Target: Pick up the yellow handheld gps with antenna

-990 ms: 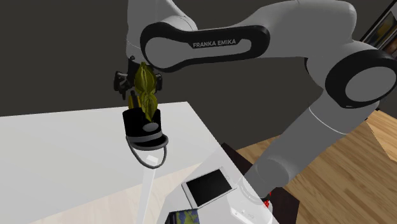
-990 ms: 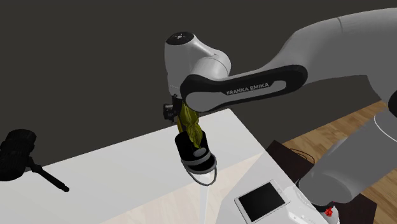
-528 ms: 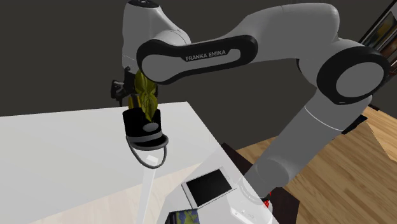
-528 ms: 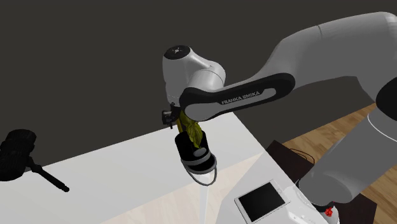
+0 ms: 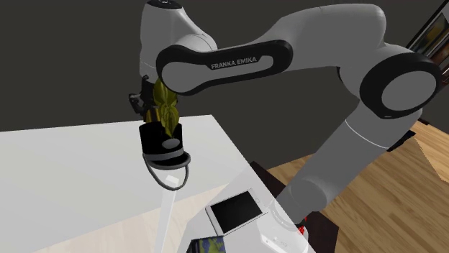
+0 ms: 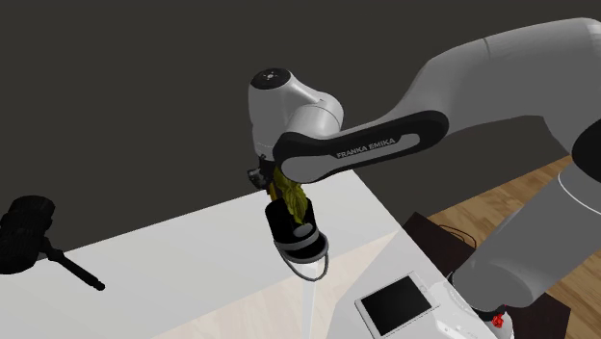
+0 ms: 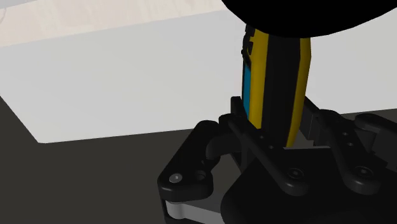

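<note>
One second on, now down at the GPS and gripping. Clasps the yellow-and-black handheld GPS with a blue screen [image 7: 273, 70] between the jaws of the all-black two-finger gripper [image 7: 275, 130], shut tight on its two narrow sides in the wrist view. Holds it behind the separate bulky black grey-ringed object with the thin strap loop [image 5: 170, 172], on the plain white tabletop [image 5: 72, 165] toward its far edge in the shoulder view; looks not yet clear of the surface, though cannot swear to it. Has lowered the dark-banded forearm link [image 5: 227, 63] slightly since a second ago, bringing the gripper down with it. Has left the GPS almost exactly in place in both exterior views meanwhile, with next to nothing altered across the last half second. Reads as a grasp just taken: no slip, no sag in the pinch. Puts the lift still ahead, judging from that. Calls only for holding firm, then for a little height for the sake of clearance. Risks, at worst, a twist of the long body about that narrow pinch under a quick wrist turn.
</note>
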